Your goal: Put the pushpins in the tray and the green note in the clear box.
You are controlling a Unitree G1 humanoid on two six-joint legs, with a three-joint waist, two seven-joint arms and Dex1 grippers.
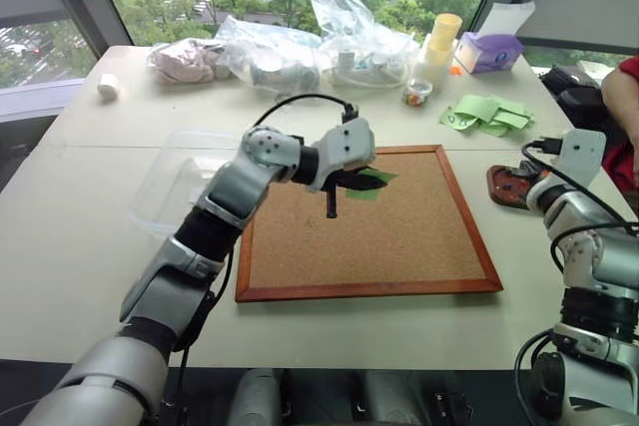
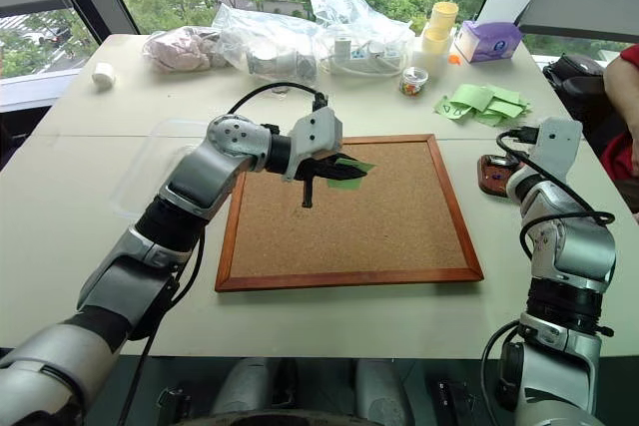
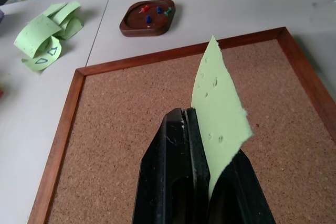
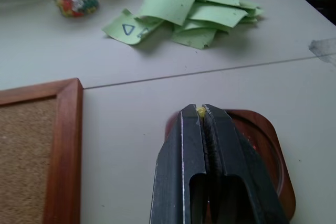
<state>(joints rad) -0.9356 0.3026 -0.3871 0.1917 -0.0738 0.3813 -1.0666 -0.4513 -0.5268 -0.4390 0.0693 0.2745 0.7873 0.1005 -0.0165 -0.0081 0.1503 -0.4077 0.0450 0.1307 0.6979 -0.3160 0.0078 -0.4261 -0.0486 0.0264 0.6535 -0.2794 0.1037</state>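
On your left sits the clear box (image 1: 180, 179), just beside the corkboard (image 1: 399, 246). Your left arm reaches across the board, elbow bent, wrist turned toward the right; the left gripper (image 3: 195, 121) is clamped on the green note (image 3: 218, 114), held above the cork (the slip stands on edge). To the right, your right arm stretches forward, its right gripper (image 4: 202, 113) pinching a small yellow pin head just over the tray (image 3: 147, 17), where the pushpins (image 3: 156, 12) lie.
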